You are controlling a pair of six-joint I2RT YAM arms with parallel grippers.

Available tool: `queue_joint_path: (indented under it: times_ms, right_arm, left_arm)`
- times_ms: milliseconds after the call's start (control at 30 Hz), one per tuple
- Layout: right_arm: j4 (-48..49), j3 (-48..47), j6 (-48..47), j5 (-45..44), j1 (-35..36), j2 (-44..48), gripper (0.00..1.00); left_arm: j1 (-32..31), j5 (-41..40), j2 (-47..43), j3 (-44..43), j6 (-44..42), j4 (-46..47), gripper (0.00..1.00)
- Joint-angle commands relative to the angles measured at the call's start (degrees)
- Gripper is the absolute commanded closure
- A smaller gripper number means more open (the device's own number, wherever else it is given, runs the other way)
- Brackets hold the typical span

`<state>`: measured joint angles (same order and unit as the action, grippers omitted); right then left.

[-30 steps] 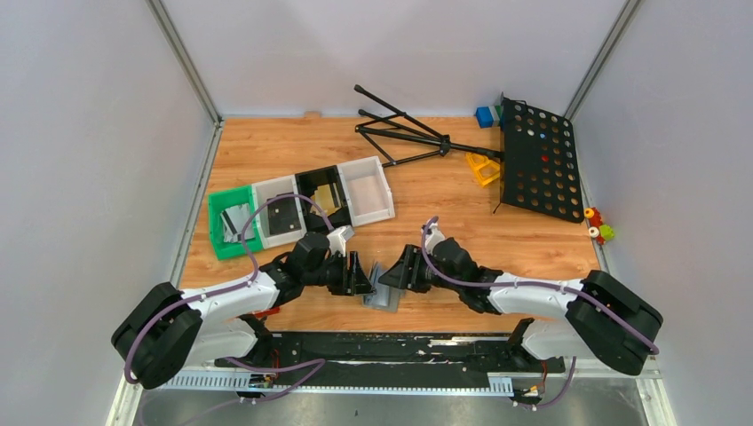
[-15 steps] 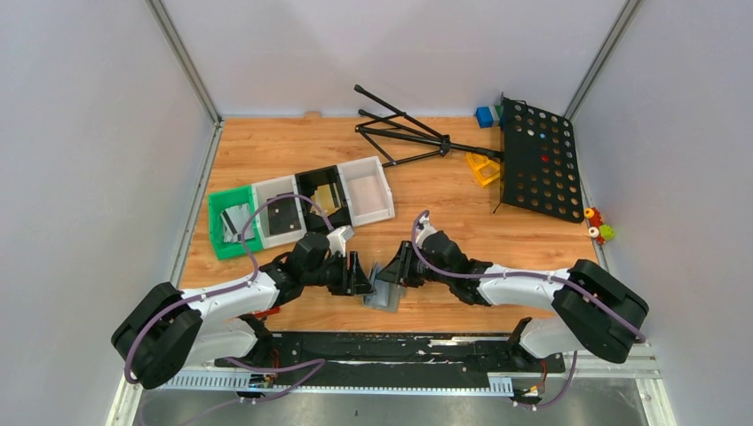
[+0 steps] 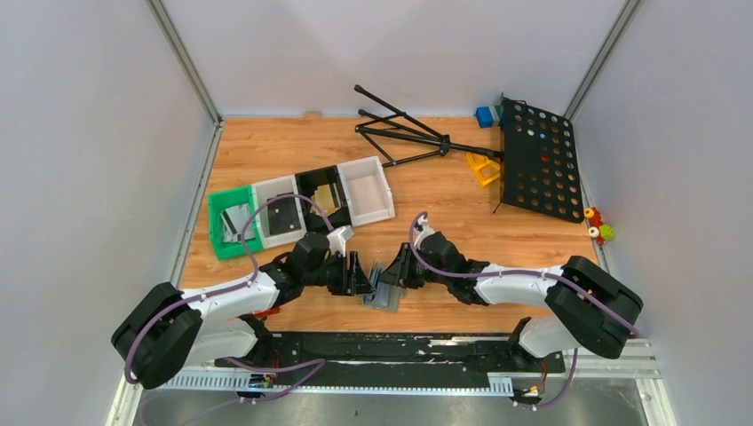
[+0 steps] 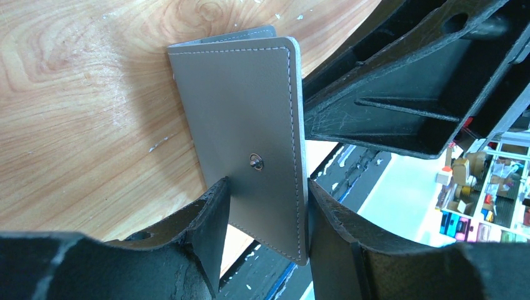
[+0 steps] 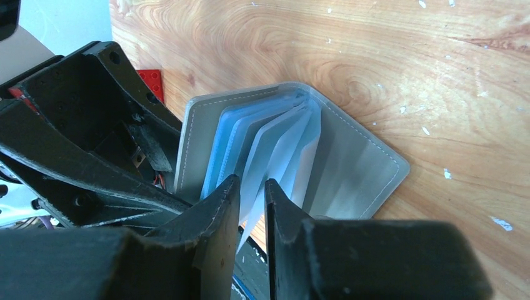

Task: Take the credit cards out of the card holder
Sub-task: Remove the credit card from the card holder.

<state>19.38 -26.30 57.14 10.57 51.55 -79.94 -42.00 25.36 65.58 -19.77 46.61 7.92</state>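
Between the two sets of fingers, on the wooden table [image 3: 462, 222], the card holder [image 3: 384, 294] stands partly opened like a little book. It is flat, grey and rectangular with rounded corners, pale stitching along its edge and a small metal snap stud on the outer cover [image 4: 250, 144]. Inside it is a fan of pale blue, see-through sleeves [image 5: 275, 140]; I cannot tell whether any of them has a card in it.

The left gripper [image 4: 265, 190] has its fingers part open, with the cover's lower end between them, the stud just beyond the fingertips. The right gripper [image 5: 251, 194] faces it from the open side, fingers drawn almost together and closing on a pale sleeve leaf in the narrow slit between them; the other cover lies flat on the wood past its fingertips.

Well beyond the left fingers sits a row of trays [image 3: 302, 206], some with flat, wallet-like things lying in them.
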Motion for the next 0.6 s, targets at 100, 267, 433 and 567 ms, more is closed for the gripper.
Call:
queue_joint_path:
  times_ms: [100, 267, 433, 567]
  right_arm:
    - [0.86, -1.3, -0.06, -0.28, -0.24, -0.84, 0.8]
    - [0.13, -1.69, -0.62, 0.29, -0.23, -0.82, 0.85]
    - [0.56, -2.04, -0.63, 1.25, -0.23, -1.39, 0.87]
    - [0.31, -2.35, -0.81, 1.5, -0.22, -1.53, 0.89]
  left_arm:
    - [0.16, -0.09, -0.63, 0.35, -0.51, 0.79, 0.47]
    - [0.24, -0.11, -0.63, 0.35, -0.47, 0.88, 0.49]
    - [0.25, -0.1, -0.61, 0.34, -0.56, 0.8, 0.49]
    - [0.25, -0.14, -0.62, 0.43, -0.7, 0.7, 0.51]
